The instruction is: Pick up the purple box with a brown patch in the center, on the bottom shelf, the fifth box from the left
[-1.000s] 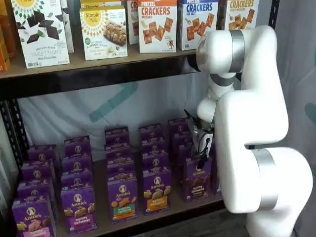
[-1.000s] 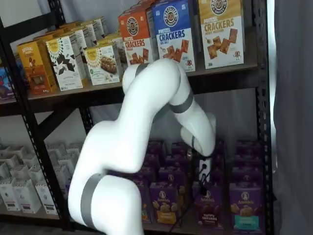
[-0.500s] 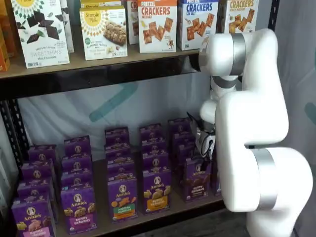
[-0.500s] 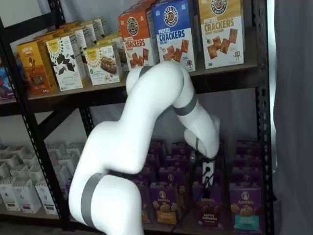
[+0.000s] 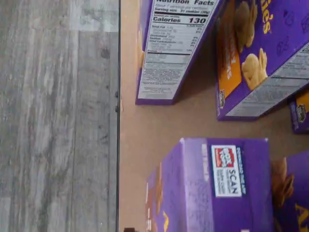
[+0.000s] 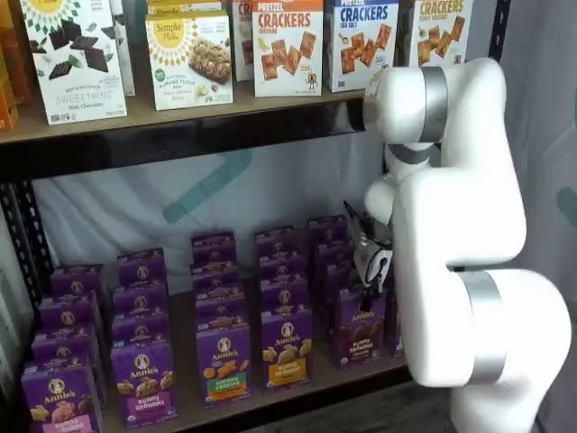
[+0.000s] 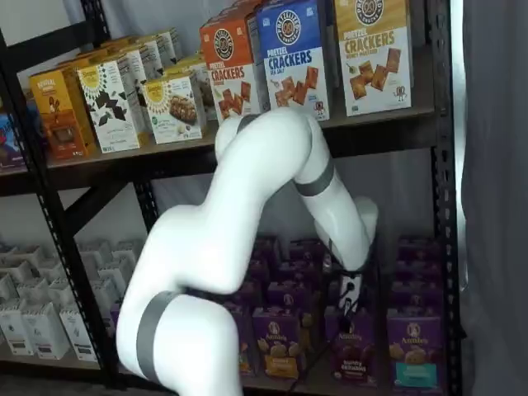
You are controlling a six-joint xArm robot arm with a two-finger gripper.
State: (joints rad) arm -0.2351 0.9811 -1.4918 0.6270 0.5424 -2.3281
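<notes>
Purple box (image 6: 361,329) with the brown centre band sits at the front edge of the bottom shelf (image 6: 270,395), rightmost visible front carton in that shelf view, orange-band carton (image 6: 287,347) just beside it on one side. In the other shelf view it's at (image 7: 352,353), with a teal-band carton (image 7: 415,351) next to it.

Claw (image 6: 370,287) is down level with the box, apart from it or barely off it, I can't tell which. Fingers are too dark and small against the cartons to show a gap; going by how the rig stands they're spread to their widest, nothing gripped.

Risks, my read:
- Neighbours are packed close, so a finger could land on the next carton or wedge between two and drag both.
- Box is at the shelf lip; a push from above or behind could tip it onto the grey plank floor (image 5: 58,121).
- Row behind is tight; an off-centre descent crushes a top flap.

Materials: thin glossy printed cardboard, tall narrow rectangular cartons, likely light and easy to dent. Shelf board looks like smooth brown wood, black metal frame. Wrist view shows the carton tops and a nutrition side panel (image 5: 171,46).
</notes>
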